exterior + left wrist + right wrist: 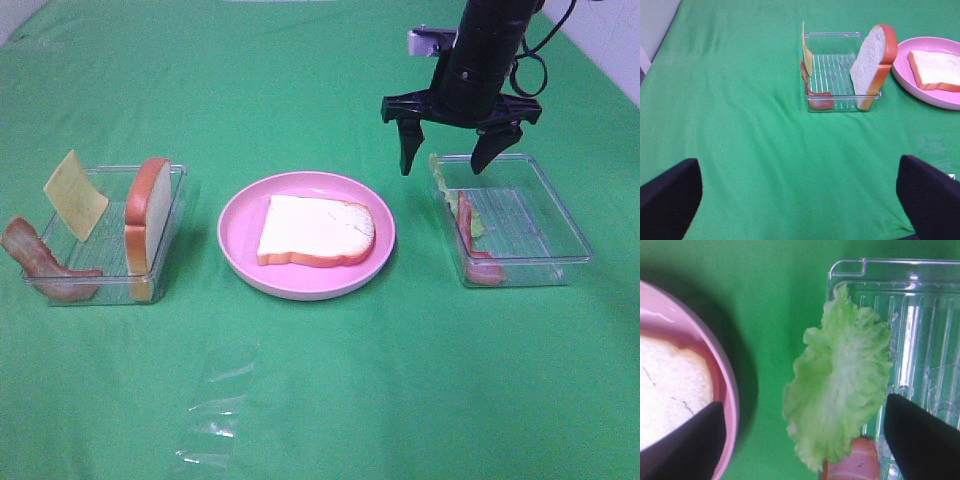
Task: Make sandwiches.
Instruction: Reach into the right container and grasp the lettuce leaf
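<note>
One bread slice (317, 231) lies flat on the pink plate (240, 205) at the table's middle. In the left clear tray (178, 178) a second bread slice (148, 213) stands on edge, with a yellow cheese square (75, 195) and a bacon strip (40, 260) leaning on the tray's left wall. The right tray (540, 225) holds a pale green lettuce leaf (840, 385) against its left wall and a bacon strip (478, 255). My right gripper (443, 160) hangs open just above the lettuce. My left gripper (800, 200) is open over bare cloth, well short of the left tray (840, 70).
A green cloth covers the table. A piece of clear plastic film (215, 415) lies on it toward the front, below the plate. The table's pale edge shows at the far right corner (610, 55).
</note>
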